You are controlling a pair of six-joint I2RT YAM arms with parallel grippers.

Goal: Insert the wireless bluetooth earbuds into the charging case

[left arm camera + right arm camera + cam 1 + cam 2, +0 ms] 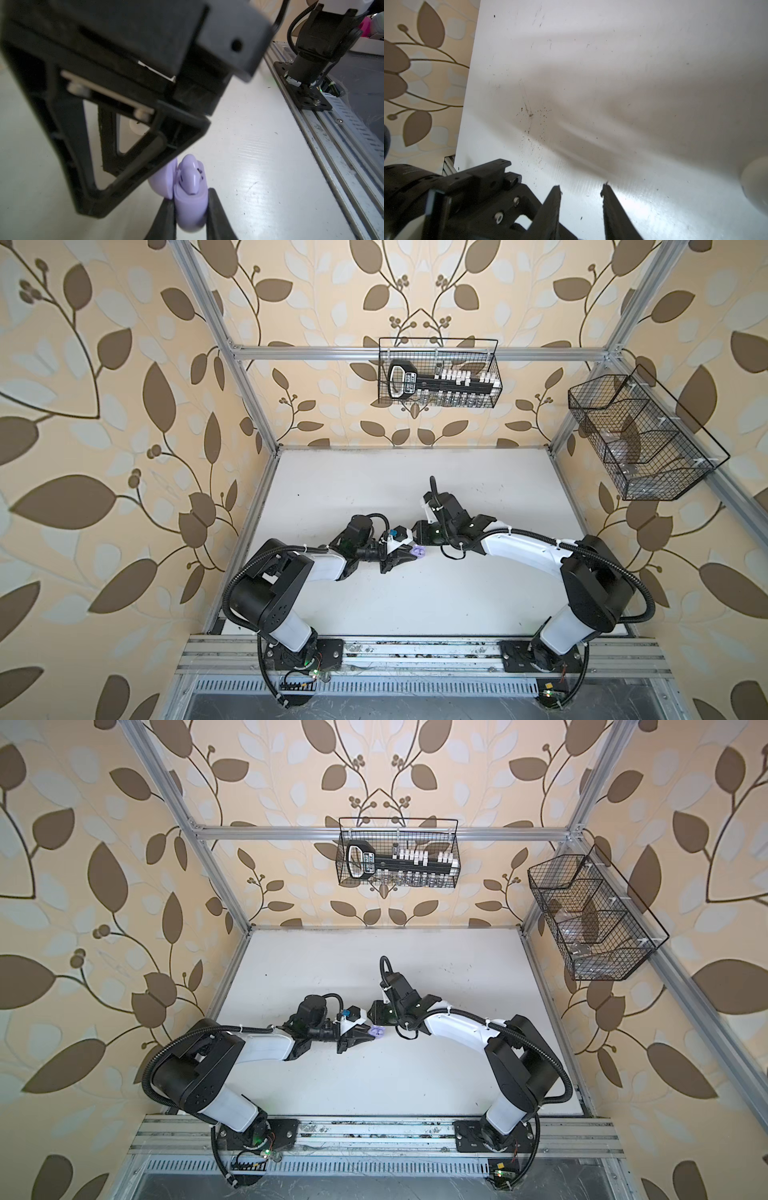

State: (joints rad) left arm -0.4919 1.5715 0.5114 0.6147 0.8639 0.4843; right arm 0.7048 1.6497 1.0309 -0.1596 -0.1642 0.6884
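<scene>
A pale lilac charging case point(191, 207) is held up above the white table, its lid point(163, 180) swung open. My left gripper point(191, 196) is shut on the case body, one finger on each side. Two lilac earbuds sit in its wells, the nearer one point(192, 178) in plain sight. In both top views the case point(419, 551) point(377, 1031) shows at the left fingertips, mid-table. My right gripper point(581, 189) is open with only bare table between its fingers. Its black housing point(124, 62) hangs just above and beside the case. The top views hide its fingers.
A pale round object point(756, 187) lies at the edge of the right wrist view, partly cut off. Two black wire baskets point(438, 373) point(640, 435) hang on the frame behind and to the right. The arms' base rail point(415, 651) runs along the table front.
</scene>
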